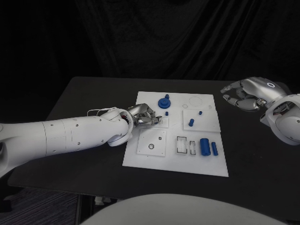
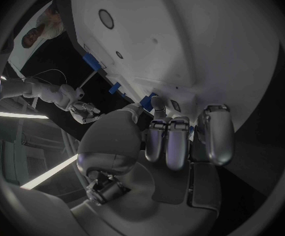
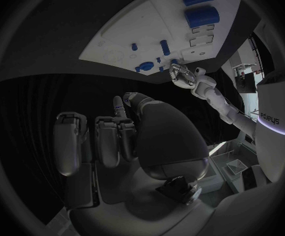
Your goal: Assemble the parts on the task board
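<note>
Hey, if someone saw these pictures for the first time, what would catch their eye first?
The white board mid-table, dotted with blue parts, stands out against the black table. The left hand hovers at the board's left edge, fingers curled, beside a blue round part. The right hand hangs off to the board's right.

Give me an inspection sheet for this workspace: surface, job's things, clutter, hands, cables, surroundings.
Surface: black table, bearing the white board.
Job's things: blue parts on the board: a round piece with a peg at the far end, a small peg mid-board, a cylinder and a slim bar near the front right.
Clutter: nothing seen.
Hands: left hand over the board's left side, fingers curled; whether it holds a part cannot be told. Right hand off the board to the right, fingers curled, holding nothing.
Cables: thin wire at the left wrist.
Surroundings: dark curtain behind.
</note>
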`<state>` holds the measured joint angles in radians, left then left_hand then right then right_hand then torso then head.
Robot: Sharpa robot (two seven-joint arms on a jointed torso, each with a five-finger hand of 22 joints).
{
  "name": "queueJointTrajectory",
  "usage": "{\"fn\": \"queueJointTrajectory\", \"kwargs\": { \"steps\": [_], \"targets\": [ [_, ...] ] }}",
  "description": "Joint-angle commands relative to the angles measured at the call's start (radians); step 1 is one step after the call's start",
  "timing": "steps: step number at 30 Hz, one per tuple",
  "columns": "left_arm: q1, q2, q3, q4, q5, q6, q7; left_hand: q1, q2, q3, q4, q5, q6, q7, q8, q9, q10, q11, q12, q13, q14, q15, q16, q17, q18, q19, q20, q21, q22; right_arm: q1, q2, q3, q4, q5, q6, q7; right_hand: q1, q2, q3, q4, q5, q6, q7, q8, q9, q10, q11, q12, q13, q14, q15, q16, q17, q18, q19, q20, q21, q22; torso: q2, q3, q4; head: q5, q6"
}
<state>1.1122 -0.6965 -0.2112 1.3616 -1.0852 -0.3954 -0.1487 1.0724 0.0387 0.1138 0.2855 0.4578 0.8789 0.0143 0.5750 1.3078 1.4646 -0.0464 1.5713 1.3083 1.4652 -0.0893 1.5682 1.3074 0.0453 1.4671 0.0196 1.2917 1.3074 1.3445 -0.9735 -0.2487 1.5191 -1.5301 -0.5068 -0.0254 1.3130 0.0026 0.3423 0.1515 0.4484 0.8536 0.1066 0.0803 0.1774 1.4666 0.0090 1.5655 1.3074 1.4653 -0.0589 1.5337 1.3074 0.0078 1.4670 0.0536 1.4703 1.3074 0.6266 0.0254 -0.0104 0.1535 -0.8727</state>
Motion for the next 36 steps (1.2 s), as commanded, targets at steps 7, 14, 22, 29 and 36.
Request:
{"fn": "queueJointTrajectory", "kwargs": {
  "steps": [7,14,22,29,36],
  "targets": [
    [-0.003,0.002,-0.001,-0.002,0.005,0.034,-0.020,0.019,-0.002,0.011,-0.001,0.027,-0.005,-0.001,0.006,0.021,0.106,-0.006,-0.001,0.263,0.106,-0.008,0.003,0.263,0.013,0.011,-0.004,0.002,0.187,-0.003,-0.002,0.001,0.001,-0.002,0.003,-0.019,-0.003,-0.006,0.006,0.001,0.006,0.008,0.002,-0.006,-0.001,0.104,0.000,0.005,0.263,0.090,0.002,-0.007,0.199,0.020,0.050,0.000,-0.003,0.227,0.000,-0.0001,0.0004,0.002,0.000],
    [-0.004,0.003,-0.001,-0.002,0.005,0.025,-0.013,0.072,-0.020,0.059,-0.019,0.101,-0.009,-0.006,0.004,0.021,0.106,-0.010,-0.001,0.263,0.106,-0.011,0.003,0.263,0.013,0.012,-0.007,0.002,0.187,-0.003,-0.002,0.001,0.001,-0.002,0.003,-0.019,-0.003,-0.006,0.006,0.001,0.006,0.008,0.002,-0.006,-0.001,0.104,0.000,0.005,0.263,0.090,0.002,-0.007,0.199,0.020,0.050,0.000,-0.003,0.227,0.000,-0.0003,-0.0001,0.003,0.000],
    [-0.005,0.001,-0.001,0.002,0.005,-0.008,0.007,0.087,-0.033,0.090,-0.023,0.140,-0.011,-0.006,0.004,0.022,0.106,-0.010,-0.001,0.263,0.106,-0.012,0.003,0.263,0.013,0.012,-0.008,0.003,0.187,-0.003,-0.003,0.001,0.001,-0.002,0.004,-0.020,-0.003,-0.006,0.006,0.001,0.006,0.008,0.002,-0.006,-0.001,0.104,0.000,0.005,0.263,0.090,0.002,-0.007,0.199,0.020,0.050,0.000,-0.003,0.227,0.000,-0.0001,0.0002,0.003,0.000],
    [-0.005,-0.003,-0.001,0.006,0.005,-0.029,0.020,0.092,-0.037,0.103,-0.025,0.152,-0.008,-0.006,0.009,0.023,0.106,-0.011,-0.001,0.263,0.106,-0.012,0.003,0.263,0.012,0.013,-0.009,0.005,0.187,-0.003,-0.003,0.001,0.000,-0.002,0.004,-0.021,-0.003,-0.006,0.006,0.001,0.006,0.008,0.002,-0.006,-0.001,0.104,0.000,0.005,0.263,0.090,0.002,-0.007,0.199,0.020,0.050,0.000,-0.003,0.227,0.000,0.0000,0.0005,0.003,0.000],
    [-0.006,-0.007,-0.001,0.013,0.005,-0.048,0.032,0.093,-0.038,0.105,-0.025,0.153,-0.009,-0.006,0.008,0.023,0.106,-0.011,-0.001,0.263,0.106,-0.013,0.003,0.263,0.013,0.012,-0.009,0.002,0.187,-0.004,-0.003,0.001,-0.001,-0.002,0.005,-0.021,-0.003,-0.006,0.006,0.001,0.006,0.008,0.002,-0.006,-0.001,0.104,0.000,0.005,0.263,0.090,0.002,-0.007,0.199,0.020,0.050,0.000,-0.003,0.227,0.000,-0.0003,0.0002,0.003,0.000]
  ]
}}
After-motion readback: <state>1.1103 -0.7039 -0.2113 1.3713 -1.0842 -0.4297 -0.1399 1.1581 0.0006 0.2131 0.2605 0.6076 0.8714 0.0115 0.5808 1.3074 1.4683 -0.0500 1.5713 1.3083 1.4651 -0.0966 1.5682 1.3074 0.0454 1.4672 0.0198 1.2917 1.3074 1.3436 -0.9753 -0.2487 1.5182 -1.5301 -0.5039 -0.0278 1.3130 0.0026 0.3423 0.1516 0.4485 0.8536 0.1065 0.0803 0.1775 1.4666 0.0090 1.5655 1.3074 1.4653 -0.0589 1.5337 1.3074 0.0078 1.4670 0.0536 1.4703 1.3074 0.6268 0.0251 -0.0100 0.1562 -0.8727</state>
